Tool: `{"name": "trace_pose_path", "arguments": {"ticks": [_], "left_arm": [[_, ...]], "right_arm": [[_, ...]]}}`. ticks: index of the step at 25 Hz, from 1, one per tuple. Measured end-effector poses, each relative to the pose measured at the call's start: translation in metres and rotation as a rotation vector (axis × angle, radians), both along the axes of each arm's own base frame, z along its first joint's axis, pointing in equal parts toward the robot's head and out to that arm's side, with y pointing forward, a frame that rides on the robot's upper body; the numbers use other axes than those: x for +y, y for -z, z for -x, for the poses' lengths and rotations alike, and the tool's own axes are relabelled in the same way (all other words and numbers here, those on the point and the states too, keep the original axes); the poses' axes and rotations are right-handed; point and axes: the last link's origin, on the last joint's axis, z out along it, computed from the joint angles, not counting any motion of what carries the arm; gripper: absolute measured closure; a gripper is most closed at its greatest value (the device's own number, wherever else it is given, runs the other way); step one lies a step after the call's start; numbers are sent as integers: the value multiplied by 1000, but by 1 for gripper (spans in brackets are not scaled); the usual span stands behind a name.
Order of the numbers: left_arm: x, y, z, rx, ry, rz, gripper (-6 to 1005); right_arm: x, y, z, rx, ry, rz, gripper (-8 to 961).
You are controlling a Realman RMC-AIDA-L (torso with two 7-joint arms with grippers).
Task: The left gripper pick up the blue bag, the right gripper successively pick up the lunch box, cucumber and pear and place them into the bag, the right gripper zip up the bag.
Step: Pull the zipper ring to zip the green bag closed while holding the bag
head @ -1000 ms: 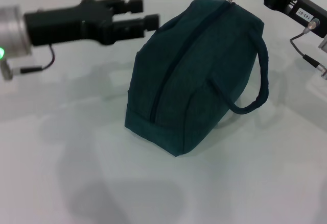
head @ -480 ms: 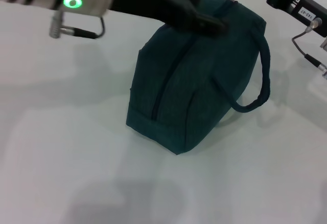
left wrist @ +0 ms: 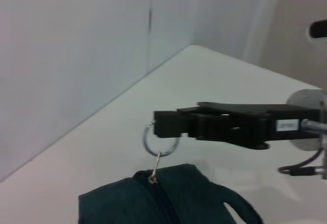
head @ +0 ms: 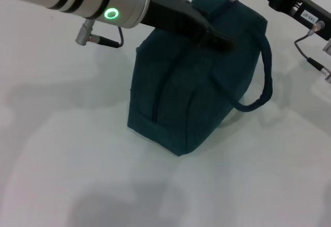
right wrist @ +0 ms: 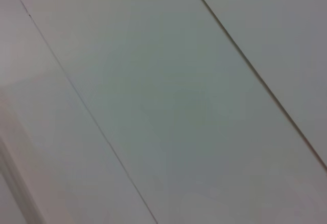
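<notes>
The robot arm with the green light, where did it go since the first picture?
The left gripper swung in from the left side of the table and now reaches across the top of the blue bag, its tip in the air above the fabric. The right gripper stayed at the bag's far end, holding the zipper ring. The bag kept its place on the table, zipped shut.
</notes>
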Motion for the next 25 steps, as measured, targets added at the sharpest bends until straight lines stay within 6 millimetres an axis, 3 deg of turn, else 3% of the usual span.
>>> {"name": "trace_pose_path", "arguments": {"ticks": [25], "left_arm": [[3, -7, 3, 9, -4, -77, 157]], "right_arm": [[-1, 1, -1, -1, 2, 4, 943]]}}
